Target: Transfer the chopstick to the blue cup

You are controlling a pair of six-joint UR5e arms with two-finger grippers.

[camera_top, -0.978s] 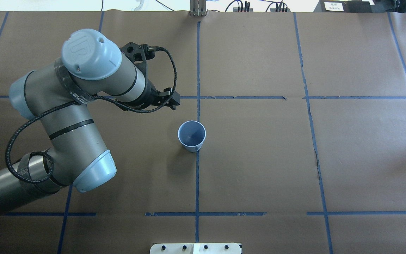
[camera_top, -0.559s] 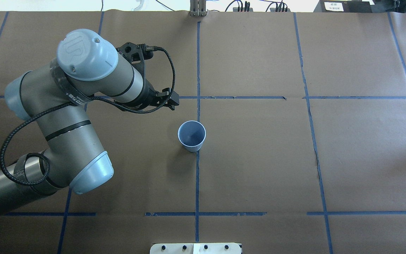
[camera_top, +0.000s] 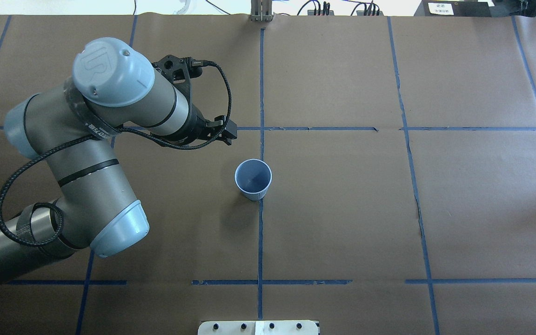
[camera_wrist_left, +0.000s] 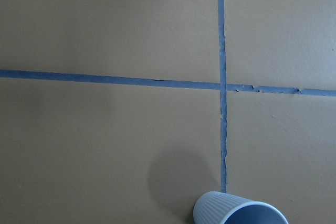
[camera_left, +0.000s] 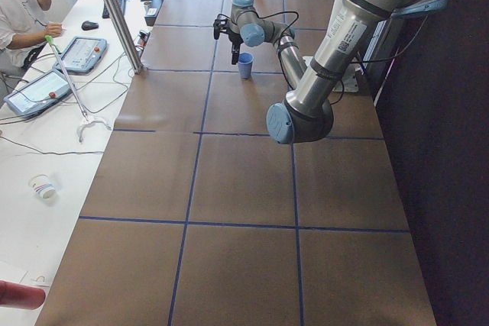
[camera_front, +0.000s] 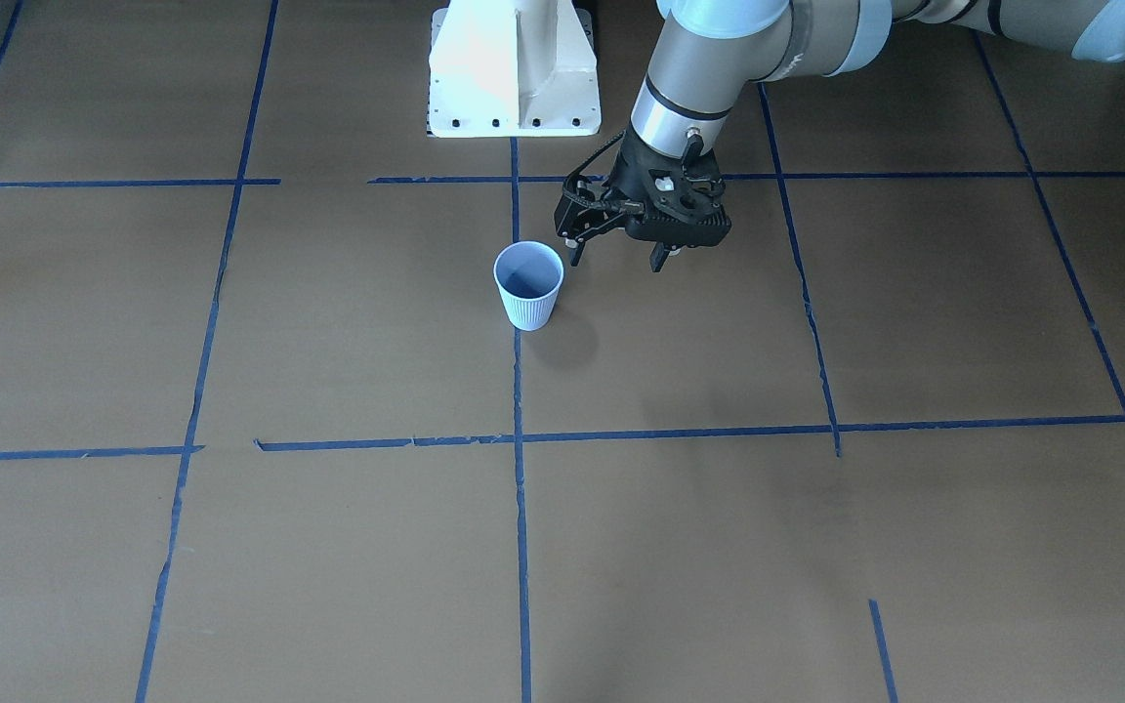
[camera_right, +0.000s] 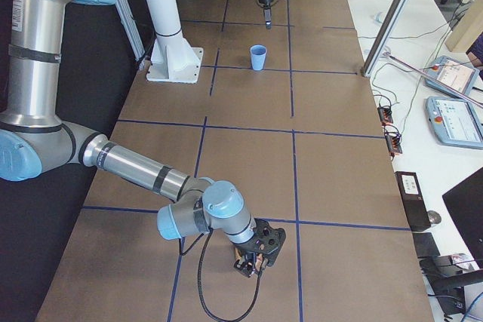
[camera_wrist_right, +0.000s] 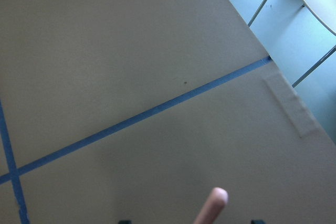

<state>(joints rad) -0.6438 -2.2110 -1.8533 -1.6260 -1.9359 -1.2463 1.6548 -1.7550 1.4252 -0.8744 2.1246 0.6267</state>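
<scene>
The blue cup [camera_top: 253, 179] stands upright and empty at the table's middle; it also shows in the front view [camera_front: 528, 283], the right side view [camera_right: 258, 56] and at the bottom edge of the left wrist view [camera_wrist_left: 239, 213]. My left gripper [camera_top: 225, 133] hangs open and empty just beyond the cup, to its left; in the front view [camera_front: 616, 259] its fingers are spread. My right gripper [camera_right: 256, 253] is low over the table's right end. In the right wrist view a pinkish chopstick tip [camera_wrist_right: 212, 208] sticks out from between its jaws, clear of the paper.
The table is covered in brown paper [camera_top: 342, 209] with a blue tape grid. The white robot base [camera_front: 514, 68] stands at the robot's side. An operator [camera_left: 15, 5] sits at a side bench with tablets and cables beyond the table's far edge.
My left arm's elbow and shoulder links have shifted slightly to the left. The left gripper has hardly moved and stays open. The cup has not moved.
</scene>
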